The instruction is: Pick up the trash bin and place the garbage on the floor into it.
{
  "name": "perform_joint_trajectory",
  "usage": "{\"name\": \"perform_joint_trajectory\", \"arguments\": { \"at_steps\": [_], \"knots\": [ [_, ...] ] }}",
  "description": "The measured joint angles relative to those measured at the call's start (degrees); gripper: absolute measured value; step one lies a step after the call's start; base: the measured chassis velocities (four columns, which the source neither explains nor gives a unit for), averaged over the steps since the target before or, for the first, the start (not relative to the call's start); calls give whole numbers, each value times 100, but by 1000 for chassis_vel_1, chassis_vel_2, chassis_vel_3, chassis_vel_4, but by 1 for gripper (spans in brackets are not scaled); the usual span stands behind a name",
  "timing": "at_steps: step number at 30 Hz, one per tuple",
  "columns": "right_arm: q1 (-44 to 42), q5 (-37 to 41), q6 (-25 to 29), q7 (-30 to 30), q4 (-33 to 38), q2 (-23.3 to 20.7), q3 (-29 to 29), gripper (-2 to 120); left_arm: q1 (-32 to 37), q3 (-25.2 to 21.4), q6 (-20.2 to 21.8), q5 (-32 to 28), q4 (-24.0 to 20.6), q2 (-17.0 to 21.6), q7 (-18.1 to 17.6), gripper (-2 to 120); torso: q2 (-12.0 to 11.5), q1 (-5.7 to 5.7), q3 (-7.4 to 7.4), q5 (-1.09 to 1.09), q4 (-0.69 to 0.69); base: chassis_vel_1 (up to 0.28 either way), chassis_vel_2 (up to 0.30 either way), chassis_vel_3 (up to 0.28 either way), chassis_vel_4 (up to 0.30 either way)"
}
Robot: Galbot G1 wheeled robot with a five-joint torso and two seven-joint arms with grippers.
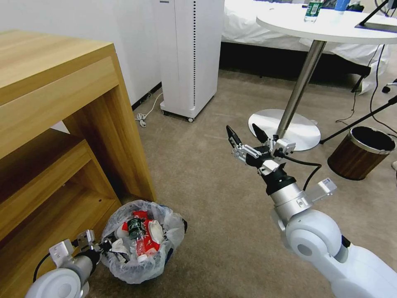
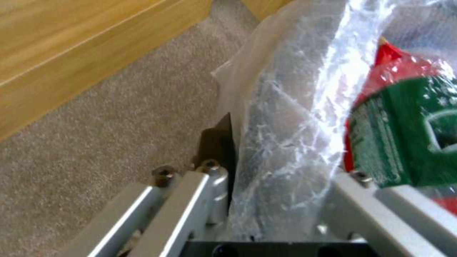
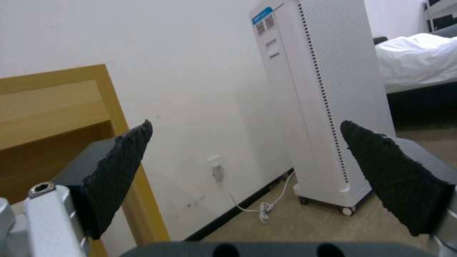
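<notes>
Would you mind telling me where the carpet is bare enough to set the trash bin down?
The widest bare floor lies between the wooden desk, the white tower unit and the round table's base, beneath the open right gripper. It is crowded at the desk's foot, where the left gripper grips the trash bin, and near the brown bin.

a wooden shelf unit [image 1: 53,124] stands at left. a white tower appliance [image 1: 191,54] sits far centre, a round white surface [image 1: 331,25] and brown wood-grain bin [image 1: 360,152] at right.
</notes>
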Motion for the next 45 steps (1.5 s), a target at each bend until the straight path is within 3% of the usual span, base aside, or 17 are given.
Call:
{"name": "perform_joint_trajectory", "arguments": {
  "at_steps": [5, 8, 13, 20, 29, 32, 33, 38, 45],
  "knots": [
    [-55, -40, 0, 2, -1, 30, 32, 100, 137, -46, -106, 287, -97, -33, 112, 34, 0, 0, 0, 0, 0, 0, 0, 0, 0],
    [-104, -78, 0, 0, 1, 64, 47, 100, 292, -157, -265, 640, -288, -60, 230, 51, 0, 0, 0, 0, 0, 0, 0, 0, 0],
    [-110, -123, -2, -1, 1, 125, 53, 100, 435, -285, -489, 1077, -499, -110, 408, 65, 0, 0, 0, 0, 0, 0, 0, 0, 0],
    [-256, -519, 20, 58, -218, 295, 530, 100, 725, -635, -979, 1820, -1254, -504, 1041, 94, 0, 0, 0, 2, 0, 0, 0, 0, 0],
    [-664, -873, 357, -3, -323, 483, 1308, 100, 933, -658, -1470, 2632, -1708, -937, 1594, 100, 0, 0, 0, 0, 1, 0, 0, 0, 0],
    [-976, -1129, 461, -14, -343, 598, 1790, 100, 1013, -635, -1679, 2964, -1822, -1115, 1823, 100, 0, 0, 0, 1, 0, 0, 0, 0, 0],
    [-1293, -1396, 585, -16, -442, 716, 2238, 100, 1052, -586, -1821, 3185, -1884, -1245, 1928, 100, 0, 0, 0, 1, 0, 0, 0, 0, 0],
    [-1937, -1813, 765, -73, -678, 966, 3036, 100, 1189, -551, -1936, 3429, -1901, -1206, 2026, 100, 0, 0, 0, 0, -2, 0, 0, 0, 0],
    [-2350, -2220, 1015, -5, -1229, 1298, 3274, 100, 1251, -517, -2012, 3583, -1822, -1125, 2116, 100, 0, 0, 0, 0, -1, 0, 0, 0, 0]
  ]
}}
